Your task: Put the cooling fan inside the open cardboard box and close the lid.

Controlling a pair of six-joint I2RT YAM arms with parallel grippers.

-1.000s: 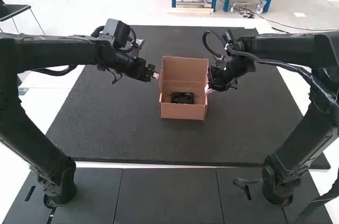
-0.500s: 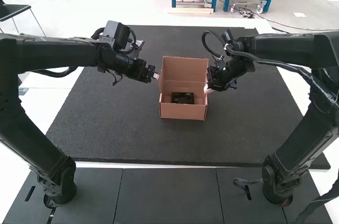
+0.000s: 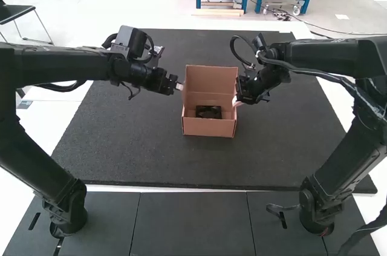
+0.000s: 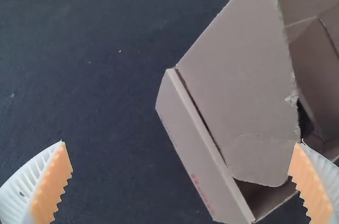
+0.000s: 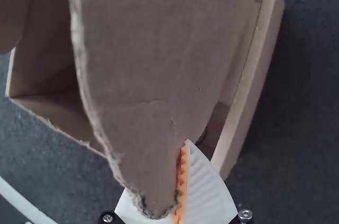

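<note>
Cooling fan (image 3: 208, 111) is sitting inside the cardboard box (image 3: 208, 126), down on the floor near the front wall. Box is sitting mid-mat on the black mat (image 3: 121, 141). Lid (image 3: 210, 79) is standing upright at the box's 12 o'clock, not closed.

Left gripper (image 3: 176, 85) is hovering at the box's 10 o'clock, just off the lid's left edge. It's released: ribbed fingers (image 4: 45, 189) are spread wide and holding nothing.

Right gripper (image 3: 238, 102) is sitting at the box's 3 o'clock, clenched on the right side flap (image 5: 159, 75). The flap is running down between the fingers. One orange-padded finger (image 5: 204, 187) is pressing its edge; the other is hiding behind the cardboard.
</note>
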